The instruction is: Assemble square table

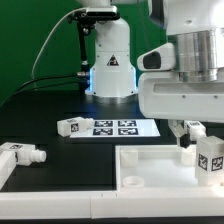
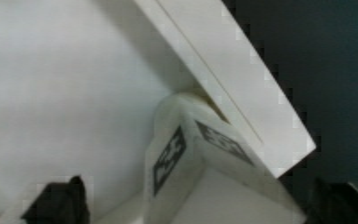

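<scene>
Our end effector (image 1: 192,136) hangs over the exterior view's right corner of the square panel (image 1: 150,168), jaws apart. In the wrist view one finger (image 2: 57,203) stands clear of the leg (image 2: 194,150), so we judge nothing is clamped. That leg (image 1: 209,160) stands upright by the raised rim, probably so it can be seated in a corner socket and twisted home. Its black-and-white tag carries a pattern, no letters. Two loose legs (image 1: 20,155) (image 1: 72,126) lie well apart on the black desk (image 1: 50,105), near the marker board (image 1: 120,127). Behind it, the arm's base (image 1: 108,50) bears a black warning triangle (image 1: 111,68). We can read no writing.
</scene>
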You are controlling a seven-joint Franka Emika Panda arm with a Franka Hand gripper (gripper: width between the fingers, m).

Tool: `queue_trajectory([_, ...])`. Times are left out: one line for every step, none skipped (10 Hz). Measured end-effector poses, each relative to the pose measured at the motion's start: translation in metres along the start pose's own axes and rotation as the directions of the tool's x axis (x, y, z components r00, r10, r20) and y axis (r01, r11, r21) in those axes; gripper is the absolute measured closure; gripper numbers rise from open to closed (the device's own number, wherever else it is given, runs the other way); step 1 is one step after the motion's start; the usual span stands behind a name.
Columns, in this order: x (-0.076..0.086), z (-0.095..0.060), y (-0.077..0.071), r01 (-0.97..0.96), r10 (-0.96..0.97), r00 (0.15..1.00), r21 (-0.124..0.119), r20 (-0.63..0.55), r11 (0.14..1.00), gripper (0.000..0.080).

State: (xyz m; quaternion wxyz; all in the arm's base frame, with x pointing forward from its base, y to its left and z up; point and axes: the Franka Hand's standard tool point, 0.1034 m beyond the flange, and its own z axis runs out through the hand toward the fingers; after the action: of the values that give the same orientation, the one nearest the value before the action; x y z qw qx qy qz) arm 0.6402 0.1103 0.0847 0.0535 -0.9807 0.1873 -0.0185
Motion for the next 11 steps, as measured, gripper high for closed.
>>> queue_trajectory([0.0008,-0.0011,-0.0017,0.125,-0.125,0.992,-0.001,0.001,0.992,0.0159])
queue_trajectory([0.0006,-0.0003,-0.0003,0.182,-0.182,0.983,-0.002,0.002,0.983,0.0151])
queue_trajectory([0.0006,-0.0001,-0.0001,0.212,-0.212,0.977,-0.002,0.003,0.977,0.0151])
queue_trajectory([0.001,0.0007,0.0006,0.331,-0.331,0.944,-0.005,0.002,0.944,0.0151])
queue_trajectory([0.0046,0.0055,-0.0012,0.589,-0.59,0.807,-0.029,-0.02,0.808,0.0151])
queue_trajectory([0.0051,0.0073,-0.0049,0.651,-0.652,0.758,-0.036,-0.031,0.759,0.0151])
queue_trajectory([0.0056,0.007,-0.0041,0.621,-0.622,0.782,-0.035,-0.032,0.783,0.0151])
queue_trajectory([0.0057,0.0072,-0.0037,0.615,-0.616,0.787,-0.035,-0.031,0.787,0.0253])
queue_trajectory([0.0055,0.0073,-0.004,0.575,-0.576,0.817,-0.033,-0.033,0.817,0.0253])
queue_trajectory([0.0055,0.0073,-0.0041,0.511,-0.512,0.858,-0.03,-0.036,0.859,0.043])
queue_trajectory([0.0058,0.0072,-0.0035,0.448,-0.449,0.893,-0.028,-0.038,0.893,0.0515])
